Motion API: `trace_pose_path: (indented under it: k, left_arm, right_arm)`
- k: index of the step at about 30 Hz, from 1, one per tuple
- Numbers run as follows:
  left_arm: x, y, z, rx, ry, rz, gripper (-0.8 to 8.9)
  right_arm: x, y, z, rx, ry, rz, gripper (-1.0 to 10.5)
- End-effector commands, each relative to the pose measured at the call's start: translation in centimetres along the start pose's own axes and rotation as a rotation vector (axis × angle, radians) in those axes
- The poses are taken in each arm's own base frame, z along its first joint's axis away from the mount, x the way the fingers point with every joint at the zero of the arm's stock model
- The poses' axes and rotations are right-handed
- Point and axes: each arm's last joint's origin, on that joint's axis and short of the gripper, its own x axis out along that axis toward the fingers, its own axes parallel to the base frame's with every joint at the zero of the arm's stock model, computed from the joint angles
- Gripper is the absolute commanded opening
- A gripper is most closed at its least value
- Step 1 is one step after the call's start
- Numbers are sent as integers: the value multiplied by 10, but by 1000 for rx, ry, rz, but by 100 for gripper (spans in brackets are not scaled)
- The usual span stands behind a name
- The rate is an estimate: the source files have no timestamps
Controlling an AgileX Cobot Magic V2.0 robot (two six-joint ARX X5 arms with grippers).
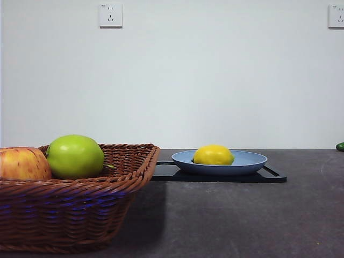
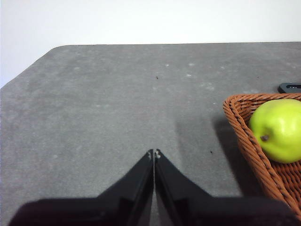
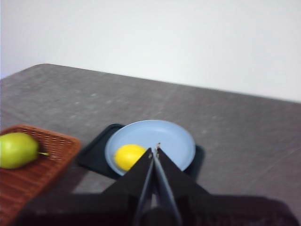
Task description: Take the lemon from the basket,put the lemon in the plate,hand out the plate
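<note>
The yellow lemon [image 1: 213, 155] lies in the blue-grey plate [image 1: 252, 160], toward its left side; it also shows in the right wrist view [image 3: 127, 156] in the plate [image 3: 176, 139]. The wicker basket [image 1: 80, 212] stands at the front left and holds other fruit. My right gripper [image 3: 155, 150] is shut and empty, raised short of the plate and out of the front view. My left gripper [image 2: 154, 153] is shut and empty, over bare table beside the basket [image 2: 244, 136].
A green pear [image 1: 74, 156] and a red-yellow apple [image 1: 22, 164] lie in the basket. The plate rests on a flat black tray [image 1: 271, 176]. A small green thing [image 1: 340, 146] shows at the right edge of the table.
</note>
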Motion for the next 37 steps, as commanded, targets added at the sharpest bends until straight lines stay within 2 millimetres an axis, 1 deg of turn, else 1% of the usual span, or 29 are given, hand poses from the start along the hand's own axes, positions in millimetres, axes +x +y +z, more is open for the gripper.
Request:
trace_pose_path:
  k: [1, 4, 8, 12, 15, 20, 29, 37]
  left_arm:
    - [0, 0, -2, 7, 8, 1, 8]
    - [0, 0, -2, 7, 7, 1, 8]
    - [0, 0, -2, 7, 8, 1, 8]
    - [0, 0, -2, 7, 8, 1, 8]
    - [0, 0, -2, 7, 8, 1, 8]
    - [0, 0, -2, 7, 7, 1, 8]
    - [0, 0, -2, 7, 7, 1, 8]
    - [0, 0, -2, 7, 8, 1, 8]
  right_arm:
    - [-2, -5, -9, -70, -27, -43, 3]
    - [1, -13, -28, -53, -49, -67, 3]
    - [6, -22, -61, -24, -70, -56, 3]
    - [10, -28, -92, 50, -46, -85, 3]
    - [11, -30, -109, 84, -26, -120, 3]
    - [12, -29, -124, 92, -25, -128, 3]
    - [15, -29, -139, 87, -2, -127, 3]
    - [15, -29, -140, 87, 12, -131, 3]
